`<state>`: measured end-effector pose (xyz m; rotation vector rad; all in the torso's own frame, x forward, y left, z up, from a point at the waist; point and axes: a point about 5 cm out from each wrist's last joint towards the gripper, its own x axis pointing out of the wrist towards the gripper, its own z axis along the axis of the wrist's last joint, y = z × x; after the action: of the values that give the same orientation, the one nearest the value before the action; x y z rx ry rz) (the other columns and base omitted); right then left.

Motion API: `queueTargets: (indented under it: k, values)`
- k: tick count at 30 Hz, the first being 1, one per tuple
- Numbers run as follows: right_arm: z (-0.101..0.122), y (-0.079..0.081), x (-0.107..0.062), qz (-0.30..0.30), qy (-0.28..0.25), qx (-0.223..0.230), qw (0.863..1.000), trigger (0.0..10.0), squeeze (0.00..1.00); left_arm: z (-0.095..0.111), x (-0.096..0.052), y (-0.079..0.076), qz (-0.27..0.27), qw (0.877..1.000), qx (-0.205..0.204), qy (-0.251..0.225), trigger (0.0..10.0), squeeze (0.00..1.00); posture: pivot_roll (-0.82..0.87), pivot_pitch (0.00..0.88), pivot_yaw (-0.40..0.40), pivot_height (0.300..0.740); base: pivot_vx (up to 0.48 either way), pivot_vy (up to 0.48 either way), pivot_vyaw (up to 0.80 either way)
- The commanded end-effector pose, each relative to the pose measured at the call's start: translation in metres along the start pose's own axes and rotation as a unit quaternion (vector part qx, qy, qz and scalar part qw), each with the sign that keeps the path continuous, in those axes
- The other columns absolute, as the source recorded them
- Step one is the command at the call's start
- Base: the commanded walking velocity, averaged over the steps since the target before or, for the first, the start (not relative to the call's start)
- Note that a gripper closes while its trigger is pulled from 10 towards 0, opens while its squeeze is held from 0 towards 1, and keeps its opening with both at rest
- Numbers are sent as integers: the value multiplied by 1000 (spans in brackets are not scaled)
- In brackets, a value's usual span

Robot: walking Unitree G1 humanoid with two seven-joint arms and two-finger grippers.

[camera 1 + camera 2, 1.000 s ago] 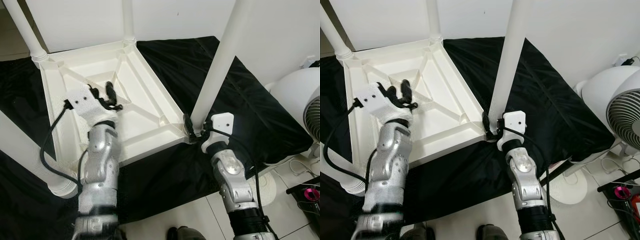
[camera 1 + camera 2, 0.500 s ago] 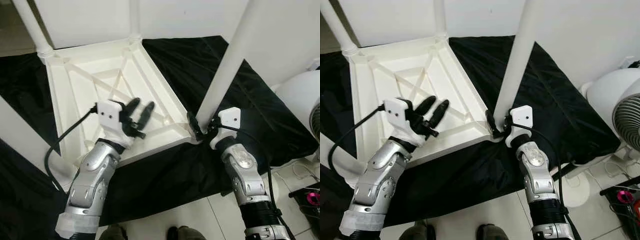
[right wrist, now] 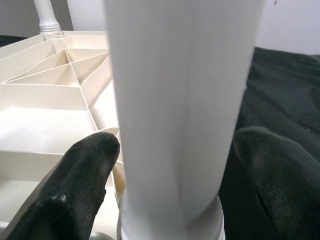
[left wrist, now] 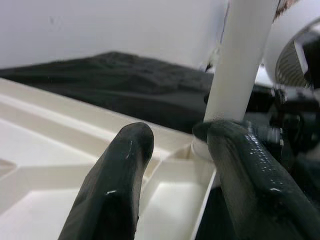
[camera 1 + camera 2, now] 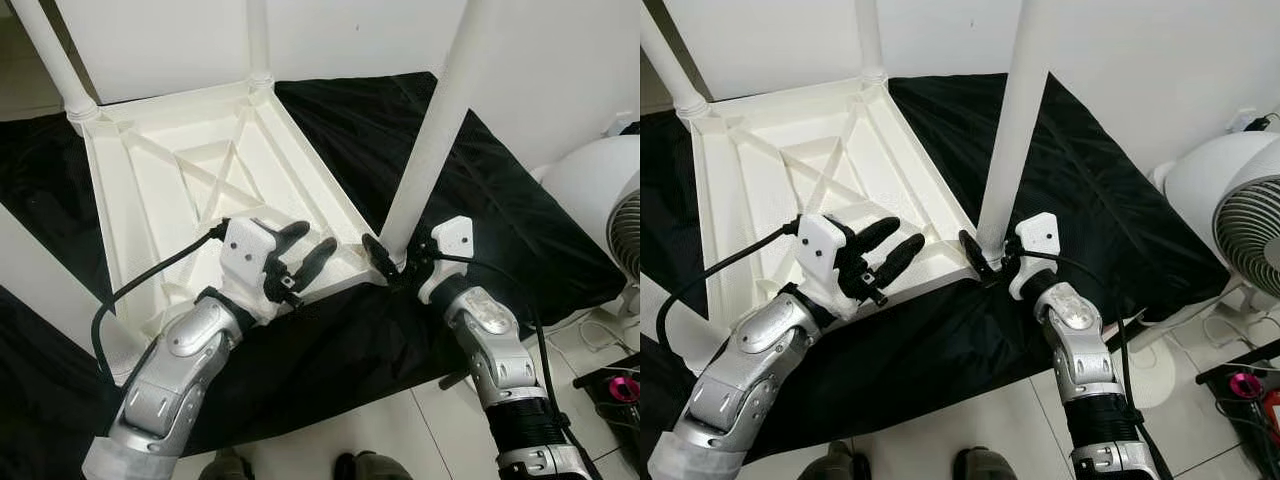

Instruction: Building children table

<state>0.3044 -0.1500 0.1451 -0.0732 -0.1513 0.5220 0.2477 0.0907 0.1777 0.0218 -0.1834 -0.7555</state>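
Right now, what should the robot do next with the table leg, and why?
Probably close the right gripper on the white leg and twist it. Its fingers straddle the leg's base at the upturned tabletop corner with gaps either side, while the open left gripper hovers over the near edge, ready to steady it.

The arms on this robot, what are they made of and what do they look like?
Both arms are jointed silver metal with ribbed black cuffs. Each wrist carries a white plastic block trailing a black cable. The left gripper and right gripper each have two long, rounded, glossy black fingers.

Bright, even indoor light; sharp head views, soft-focus wrist close-ups.
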Motion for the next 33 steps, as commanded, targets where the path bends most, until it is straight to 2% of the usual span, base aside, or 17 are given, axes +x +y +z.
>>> queueTargets:
  k: [1, 6, 7, 11, 13, 17, 20, 25, 27, 33]
  values:
    - [-2, -1, 0, 10, 7, 8, 1000, 10000, 0, -2, -1, -9, -65, 998, 4, 15, 10000, 0, -68, 75, 17, 740, 0, 0, 0]
    - [-4, -1, 2, 46, 20, 12, 999, 10000, 0, -12, -2, -7, -55, 997, 20, 41, 10000, 0, -59, 72, 15, 740, 0, 0, 0]
    - [-5, -1, 2, 70, 29, 5, 997, 10000, 0, -20, -4, -4, -40, 997, 11, 67, 10000, 0, -61, 70, 15, 740, 0, 0, 0]
    - [-5, -3, 2, 89, 35, -4, 995, 10000, 0, -26, -7, -5, -51, 994, 29, 93, 10000, 0, -60, 66, 13, 740, 0, 0, 0]
    - [-3, -10, 4, 105, 41, -20, 993, 10000, 0, -29, -9, -7, -65, 991, 43, 111, 10000, 0, -61, 53, 19, 740, 0, 0, 0]
    - [-2, -12, 4, 109, 43, -25, 993, 10000, 0, -30, -9, -8, -69, 990, 43, 117, 10000, 0, -61, 53, 19, 740, 0, 0, 0]
    - [3, -25, 9, 127, 55, -55, 989, 10000, 0, -32, -9, -8, -81, 987, 29, 137, 10000, 0, -59, 36, 10, 740, 0, 0, 0]
    - [0, -29, 13, 154, 75, -77, 982, 10000, 0, -33, -7, -11, -96, 985, 29, 142, 10000, 0, -60, 28, 9, 740, 0, 0, 0]
    - [-3, -31, 16, 166, 85, -83, 979, 0, 0, -31, -5, -17, -113, 984, 31, 137, 10000, 0, -56, 23, 4, 740, 0, 0, 0]
    - [-6, -32, 17, 178, 90, -78, 977, 0, 0, -29, -3, -18, -115, 983, 32, 138, 10000, 0, -51, 8, -3, 740, 0, 0, 0]
